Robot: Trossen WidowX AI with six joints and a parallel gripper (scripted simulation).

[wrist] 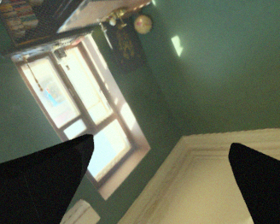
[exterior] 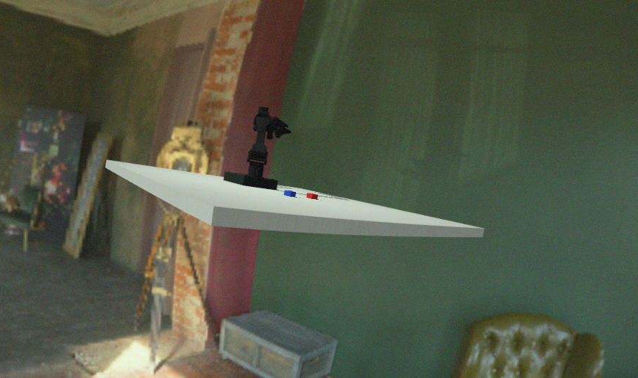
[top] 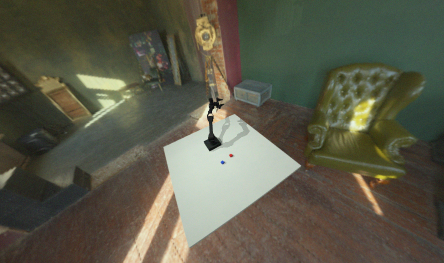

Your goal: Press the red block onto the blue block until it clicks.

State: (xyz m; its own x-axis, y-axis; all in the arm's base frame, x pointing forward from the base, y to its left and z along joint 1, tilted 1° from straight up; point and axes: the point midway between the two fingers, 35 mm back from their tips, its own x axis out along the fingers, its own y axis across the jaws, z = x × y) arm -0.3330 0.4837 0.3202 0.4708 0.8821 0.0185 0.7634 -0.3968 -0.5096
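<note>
Above white table [top: 230,202] [exterior: 171,182]: claw [top: 221,102] [exterior: 288,128] [wrist: 160,146], spread wide, unladen — likely ready for red block [top: 230,155] [exterior: 312,196]; blue block [top: 222,162] [exterior: 289,193] — apart, awaiting pressing.

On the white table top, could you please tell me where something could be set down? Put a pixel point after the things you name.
The white table top [top: 213,202] [exterior: 171,176] has room from the blue block [top: 222,162] [exterior: 289,193] to its lowest corner in the top view, and between the red block [top: 230,155] [exterior: 312,196] and armchair side. The blocks and arm's base [top: 209,147] [exterior: 234,178] crowd together.
</note>
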